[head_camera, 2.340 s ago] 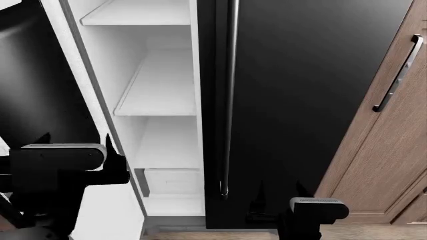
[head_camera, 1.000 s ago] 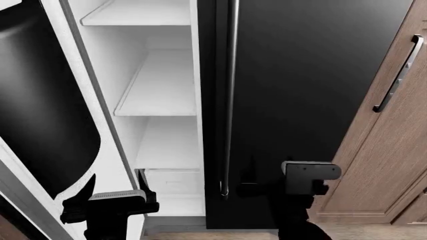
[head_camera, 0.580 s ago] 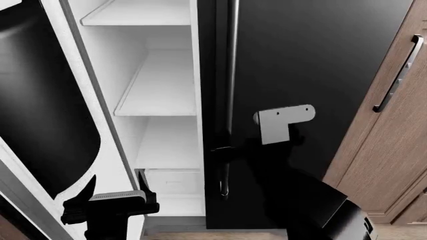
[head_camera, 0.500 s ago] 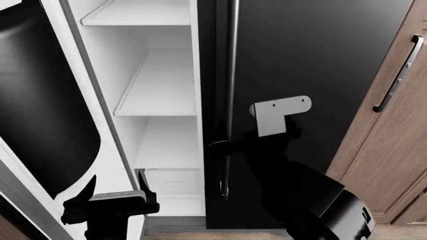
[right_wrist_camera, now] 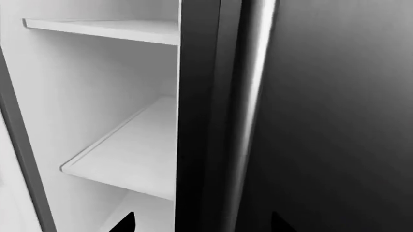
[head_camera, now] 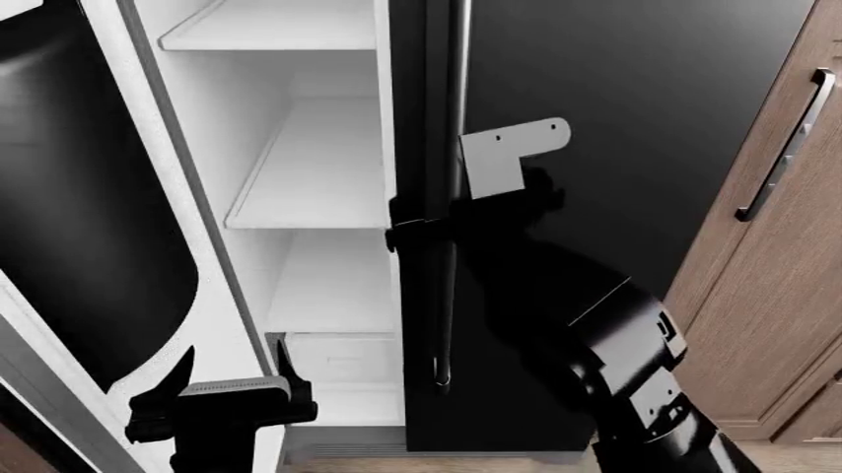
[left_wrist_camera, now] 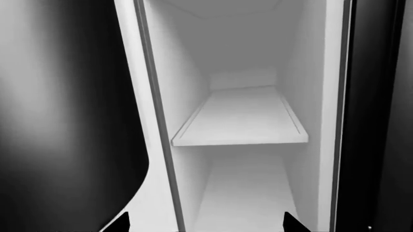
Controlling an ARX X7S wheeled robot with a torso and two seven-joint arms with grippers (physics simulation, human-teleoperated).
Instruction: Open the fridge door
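The black fridge (head_camera: 605,99) fills the head view. Its left door (head_camera: 79,217) is swung open, showing white shelves (head_camera: 315,187). The right door is shut, with its long bar handle (head_camera: 456,148) along its left edge. My right gripper (head_camera: 424,233) is open at the handle's mid height, one finger on each side of the bar. In the right wrist view the handle (right_wrist_camera: 255,96) and door edge lie between the spread tips of the right gripper (right_wrist_camera: 201,223). My left gripper (head_camera: 224,392) hangs open and low by the open door's edge, empty, facing a shelf (left_wrist_camera: 242,121).
A brown wooden cabinet (head_camera: 763,296) with a dark bar handle (head_camera: 787,148) stands directly right of the fridge. The open left door (left_wrist_camera: 65,121) stands close beside the left gripper (left_wrist_camera: 206,224). A strip of wood floor shows below the fridge.
The right arm rose from low in front of the shut door and moved left, up to the handle. The left gripper dropped early on and has stayed still since.
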